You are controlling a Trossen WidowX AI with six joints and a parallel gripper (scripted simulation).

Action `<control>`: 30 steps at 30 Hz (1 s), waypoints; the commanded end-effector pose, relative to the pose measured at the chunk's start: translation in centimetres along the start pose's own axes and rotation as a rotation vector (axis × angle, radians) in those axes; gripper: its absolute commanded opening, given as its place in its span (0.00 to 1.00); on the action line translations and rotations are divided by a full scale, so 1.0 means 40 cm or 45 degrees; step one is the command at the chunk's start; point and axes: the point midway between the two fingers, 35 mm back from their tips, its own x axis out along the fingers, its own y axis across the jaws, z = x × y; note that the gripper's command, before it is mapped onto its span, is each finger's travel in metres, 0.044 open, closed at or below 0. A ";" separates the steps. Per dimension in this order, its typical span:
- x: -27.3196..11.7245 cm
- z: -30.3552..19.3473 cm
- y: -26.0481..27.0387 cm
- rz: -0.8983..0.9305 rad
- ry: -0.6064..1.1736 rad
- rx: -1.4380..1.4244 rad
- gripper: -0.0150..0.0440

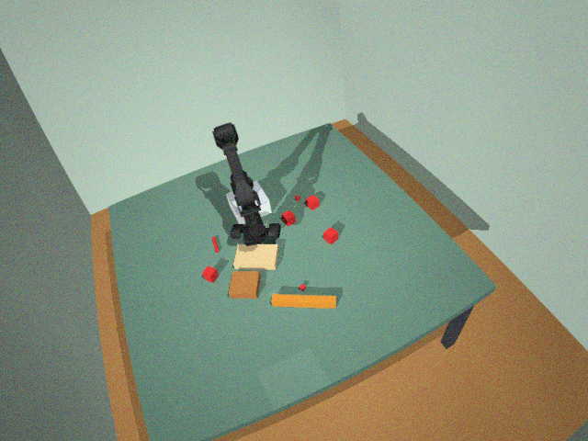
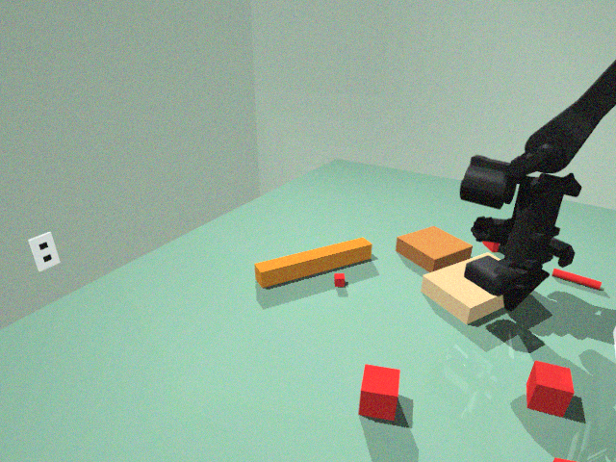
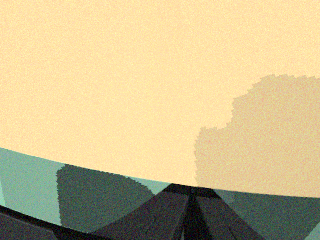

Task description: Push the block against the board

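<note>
The brown square block (image 1: 244, 283) (image 2: 433, 242) lies flat. The cream rectangular board (image 1: 256, 256) (image 2: 460, 282) (image 3: 125, 85) lies flat between the block and the arm's base. A narrow gap seems to part their facing long sides, which look about parallel. Their left edges in the top view look nearly in line. My gripper (image 1: 254, 243) (image 2: 510, 304) (image 3: 188, 187) is shut and empty. It points down at the board's side away from the block, with its fingertips low and very close to that side. I cannot tell whether they touch it.
An orange bar (image 1: 303, 300) (image 2: 313, 262) lies to the right of the block in the top view, with a tiny red cube (image 1: 302, 287) (image 2: 340, 279) beside it. A red cube (image 1: 210, 274) and a thin red stick (image 1: 215, 244) (image 2: 577, 278) lie left. Several red cubes lie right.
</note>
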 end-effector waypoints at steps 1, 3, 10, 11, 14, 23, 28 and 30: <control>0.003 0.016 -0.001 -0.008 0.004 -0.005 0.25; 0.003 0.023 -0.001 -0.008 0.004 -0.005 0.25; 0.003 0.051 -0.002 -0.008 0.003 -0.005 0.25; 0.003 0.055 -0.002 -0.008 0.002 -0.005 0.25; 0.004 0.063 -0.002 -0.008 0.002 -0.005 0.25; 0.002 0.033 0.001 -0.008 0.003 -0.005 0.25; 0.002 0.013 0.002 -0.007 0.004 -0.005 0.25; 0.002 0.005 0.003 -0.007 0.004 -0.005 0.25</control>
